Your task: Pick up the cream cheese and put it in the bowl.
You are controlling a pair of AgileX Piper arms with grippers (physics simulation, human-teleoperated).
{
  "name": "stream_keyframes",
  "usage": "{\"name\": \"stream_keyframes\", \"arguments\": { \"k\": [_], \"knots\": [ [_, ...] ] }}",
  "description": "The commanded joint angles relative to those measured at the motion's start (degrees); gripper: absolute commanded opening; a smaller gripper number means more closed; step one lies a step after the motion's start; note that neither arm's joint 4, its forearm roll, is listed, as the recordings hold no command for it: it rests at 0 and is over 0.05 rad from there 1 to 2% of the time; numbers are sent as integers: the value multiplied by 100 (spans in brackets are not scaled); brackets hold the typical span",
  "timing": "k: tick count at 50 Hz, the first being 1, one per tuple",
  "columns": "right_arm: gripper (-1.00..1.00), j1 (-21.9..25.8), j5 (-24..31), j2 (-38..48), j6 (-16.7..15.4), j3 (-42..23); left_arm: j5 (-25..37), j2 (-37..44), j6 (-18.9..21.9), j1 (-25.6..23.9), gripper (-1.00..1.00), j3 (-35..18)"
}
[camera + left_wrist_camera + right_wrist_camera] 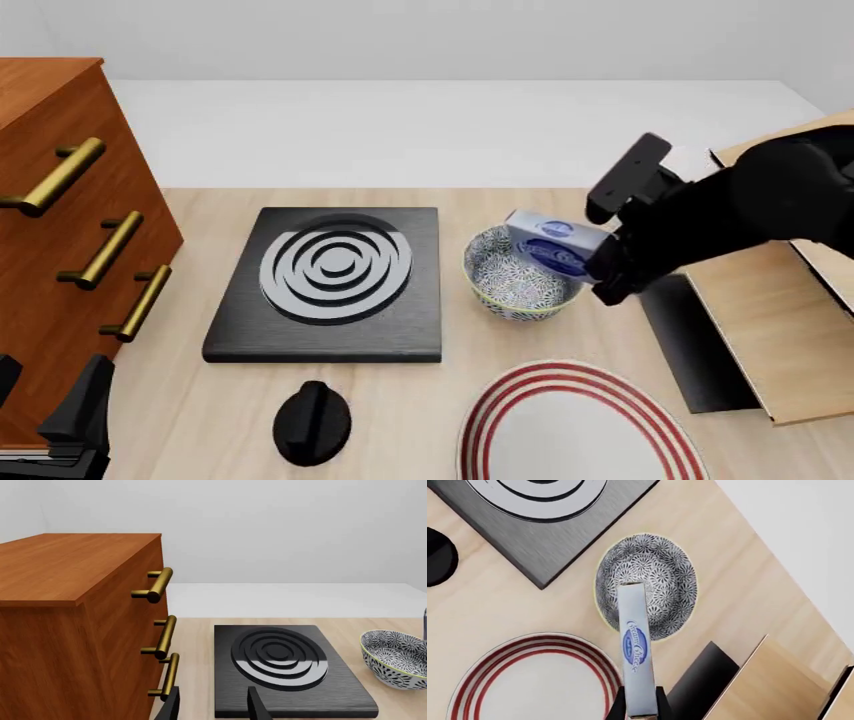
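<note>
While the cream cheese (553, 243) hangs in the air over the bowl (518, 275), the relation that matters is how the box sits relative to the rim below it: in the right wrist view its long axis runs straight out from the right gripper (639, 706), and the far end of the box lies over the patterned inside of the bowl while the near end, with the oval logo, reaches back across the rim toward the red-striped plate (527, 680). The front view shows the box tilted, apparently clear of the bowl, though whether a corner touches the rim I cannot tell. The right gripper's fingers are closed narrowly on the near end of the box, pinching its thin faces, so the box juts forward from them like a blade. My judgement is that the carry is nearly complete and the release calls for the box to be brought a little further over the bowl's centre or tipped downward, since a long box let go half over the rim could topple out toward the plate. The left gripper (212, 706) is well apart from all this, near the wooden drawer cabinet (80, 620) and facing the black stove burner (283, 665); its fingers stand apart with nothing between them, and it is clearly the farther arm from the bowl
</note>
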Motion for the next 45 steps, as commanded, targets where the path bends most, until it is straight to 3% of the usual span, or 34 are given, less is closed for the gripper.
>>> {"name": "stream_keyframes", "arguments": {
  "k": [1, 45],
  "knots": [
    [-100, 3, -275, 323, 138, -43, 0, 0, 0, 0, 100, 0],
    [-100, -53, -926, 1369, 346, -244, 0, 0, 0, 0, 100, 0]
  ]
}}
